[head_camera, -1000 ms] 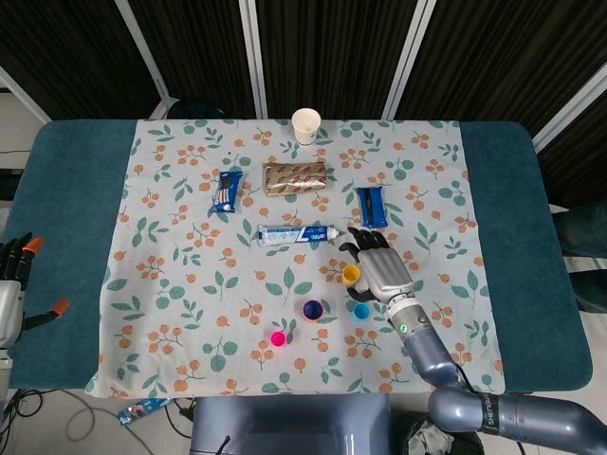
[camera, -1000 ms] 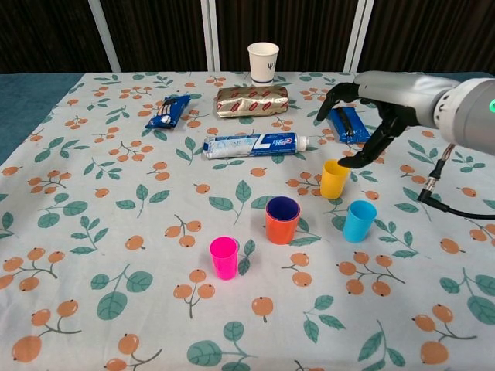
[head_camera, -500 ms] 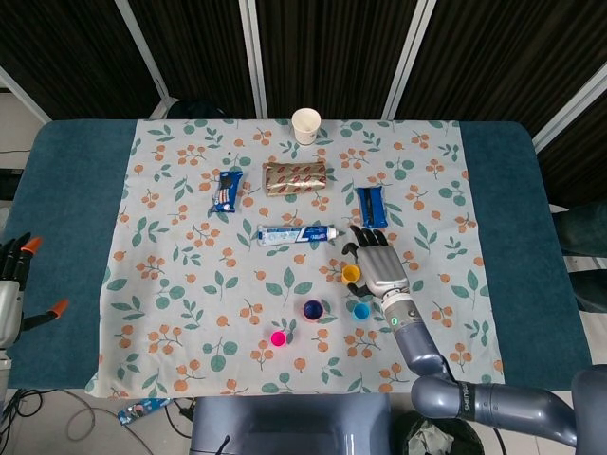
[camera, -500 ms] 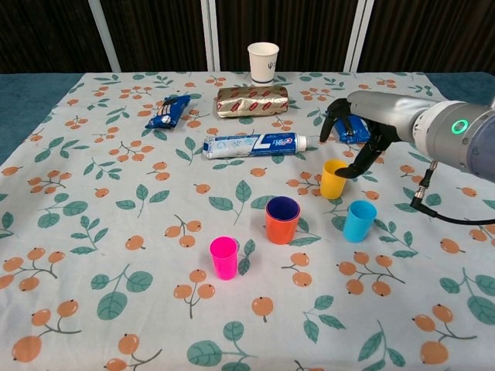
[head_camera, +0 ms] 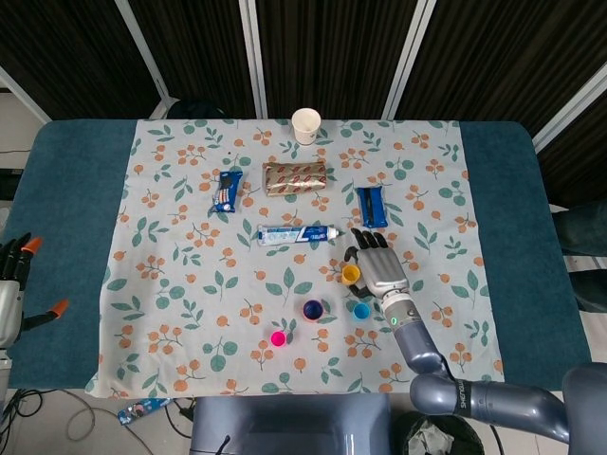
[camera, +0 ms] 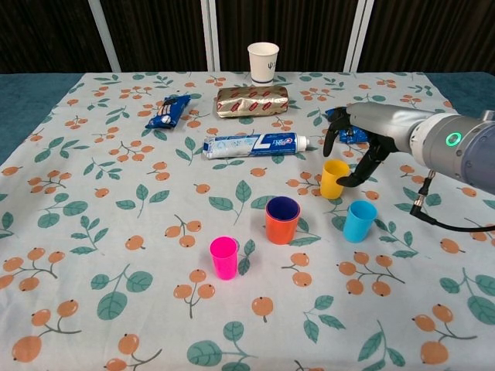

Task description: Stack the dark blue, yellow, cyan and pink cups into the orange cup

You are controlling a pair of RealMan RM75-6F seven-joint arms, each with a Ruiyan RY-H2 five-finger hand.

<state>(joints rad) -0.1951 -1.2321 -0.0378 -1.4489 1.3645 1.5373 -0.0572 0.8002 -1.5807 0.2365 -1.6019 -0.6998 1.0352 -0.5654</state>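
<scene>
- Your right hand [camera: 362, 143] sits low over the flowered tablecloth [camera: 100, 232], its fingers curved around the small yellow plastic cup [camera: 334, 178]; a fingertip lies against the cup's right side, but you cannot tell from either view whether the cup is truly gripped.
- The yellow cup stands upright on the cloth, just right of and behind the orange plastic cup [camera: 281, 226].
- The orange cup stands upright near the middle, with the dark blue cup [camera: 282, 207] already nested inside it; only the dark blue rim shows.
- The cyan plastic cup [camera: 359, 220] stands upright to the right of the orange cup, just in front of the yellow one.
- The pink plastic cup [camera: 224, 257] stands upright in front and to the left of the orange cup.
- Your left hand [head_camera: 11, 270] hangs off the table's left edge in the head view, fingers apart, holding nothing.
- Behind the cups lies a white toothpaste tube [camera: 254, 144].
</scene>
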